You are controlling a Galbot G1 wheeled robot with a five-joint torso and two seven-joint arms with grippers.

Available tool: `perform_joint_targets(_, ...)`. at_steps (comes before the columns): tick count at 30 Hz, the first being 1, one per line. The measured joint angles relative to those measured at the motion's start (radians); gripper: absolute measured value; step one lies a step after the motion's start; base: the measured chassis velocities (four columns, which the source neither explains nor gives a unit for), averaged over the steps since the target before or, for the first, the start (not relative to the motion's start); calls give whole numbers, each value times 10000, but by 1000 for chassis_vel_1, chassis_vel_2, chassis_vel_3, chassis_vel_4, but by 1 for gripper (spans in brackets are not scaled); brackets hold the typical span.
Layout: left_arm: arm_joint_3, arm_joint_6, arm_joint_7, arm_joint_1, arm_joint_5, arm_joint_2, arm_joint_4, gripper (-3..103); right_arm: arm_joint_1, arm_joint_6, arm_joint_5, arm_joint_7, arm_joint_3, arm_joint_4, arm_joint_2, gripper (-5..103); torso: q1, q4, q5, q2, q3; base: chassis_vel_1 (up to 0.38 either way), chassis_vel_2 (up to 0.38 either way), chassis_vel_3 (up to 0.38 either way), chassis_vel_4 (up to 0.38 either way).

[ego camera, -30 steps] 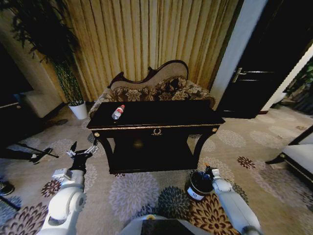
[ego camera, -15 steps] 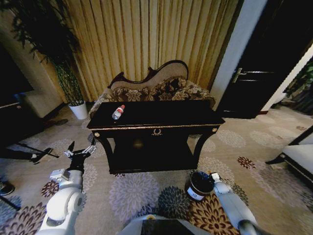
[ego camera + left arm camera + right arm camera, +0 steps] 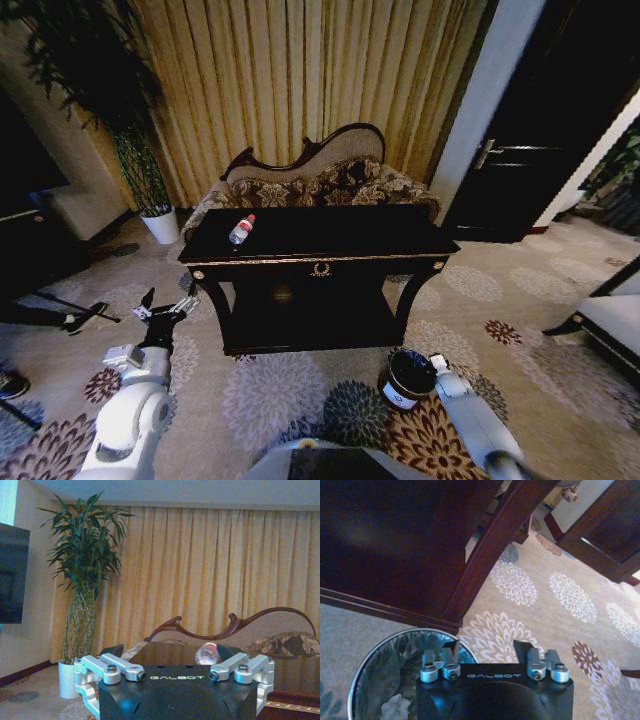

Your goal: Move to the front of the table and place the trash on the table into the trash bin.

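Head view shows a clear plastic bottle (image 3: 241, 229) with a red cap lying on the glossy dark table (image 3: 330, 232) left of centre. Below, the round trash bin (image 3: 408, 377) with shiny rim sits on floral carpet, right gripper (image 3: 485, 652) spread open just beside it; left gripper (image 3: 165, 304) also splayed, lower left.

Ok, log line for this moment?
right gripper: open, above bin | left gripper: open, beside table | bottle: on table
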Motion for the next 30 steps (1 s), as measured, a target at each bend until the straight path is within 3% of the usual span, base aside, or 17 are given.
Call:
perform_joint_targets(7, 0, 10, -6, -6, 1, 50, -22, 100, -58, 169, 502, 0, 76, 485, -1, 85, 0, -4, 1, 0, 0, 0, 0, 0, 0)
perform_joint_targets(11, 64, 40, -16, -42, 12, 70, -39, 100, -397, -3, 2631, 2, 415, 2786, 46, 100, 0, -1, 1, 0, 0, 0, 0, 0, 0)
perform_joint_targets(12, 64, 40, -16, -42, 12, 70, -39, 100, -397, -3, 2631, 2, 415, 2786, 46, 100, 0, -1, 1, 0, 0, 0, 0, 0, 0)
perform_joint_targets(15, 84, 71, -24, -52, 17, 73, -77, 100, -697, -456, 3616, 4, 806, 5089, 211, 100, 0, 4, -4, 0, -1, 0, 0, 0, 0)
perform_joint_targets(23, 84, 88, -52, -24, 32, -1, -83, 100, -1633, -1499, 4142, 4, 1503, 9596, 887, 100, 0, 1, -3, 0, 0, 0, 0, 0, 0)
perform_joint_targets(30, 69, 165, -115, -108, 26, 77, -145, 100, -2442, -1436, 4252, 6, 1539, 11687, 1098, 100, -1, -3, -1, 0, -1, 0, 0, 0, 0)
